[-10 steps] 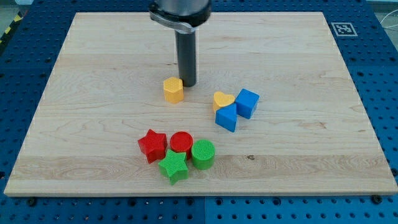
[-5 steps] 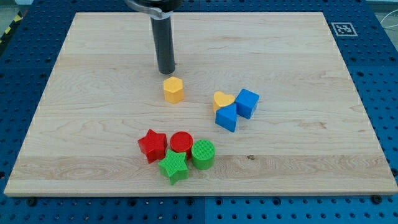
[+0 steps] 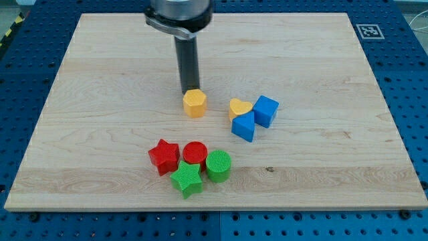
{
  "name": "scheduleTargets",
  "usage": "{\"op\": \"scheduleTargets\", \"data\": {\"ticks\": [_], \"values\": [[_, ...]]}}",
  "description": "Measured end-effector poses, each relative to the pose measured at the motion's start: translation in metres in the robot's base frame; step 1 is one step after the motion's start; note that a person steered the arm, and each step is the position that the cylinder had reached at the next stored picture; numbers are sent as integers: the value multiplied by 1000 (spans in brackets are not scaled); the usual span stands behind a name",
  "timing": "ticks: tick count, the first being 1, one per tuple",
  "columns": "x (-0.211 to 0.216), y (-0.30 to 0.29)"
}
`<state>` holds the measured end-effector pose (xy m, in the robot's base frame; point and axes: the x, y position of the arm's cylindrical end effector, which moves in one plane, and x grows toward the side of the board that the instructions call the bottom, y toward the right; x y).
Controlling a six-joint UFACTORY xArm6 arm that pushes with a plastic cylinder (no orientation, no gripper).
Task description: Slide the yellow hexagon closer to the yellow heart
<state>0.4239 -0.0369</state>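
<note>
The yellow hexagon [image 3: 194, 104] lies on the wooden board [image 3: 100, 120] a little above the middle. My tip [image 3: 188, 92] touches its upper left edge. The yellow heart [image 3: 239, 107] lies to the hexagon's right, a short gap apart. The heart touches a blue wedge-like block [image 3: 244, 126] below it and sits next to a blue cube [image 3: 266, 110] on its right.
A cluster lies lower on the board: a red star [image 3: 164, 156], a red cylinder [image 3: 195, 153], a green cylinder [image 3: 218, 165] and a green star [image 3: 186, 179]. A printed marker [image 3: 368, 31] sits at the board's top right corner.
My tip swung from the hexagon's upper right to above its left, then moved level against it. The hexagon has slid slightly right and down, toward the heart.
</note>
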Motion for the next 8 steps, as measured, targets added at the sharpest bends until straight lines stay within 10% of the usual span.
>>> {"op": "scheduleTargets", "data": {"ticks": [8], "values": [[35, -13]]}}
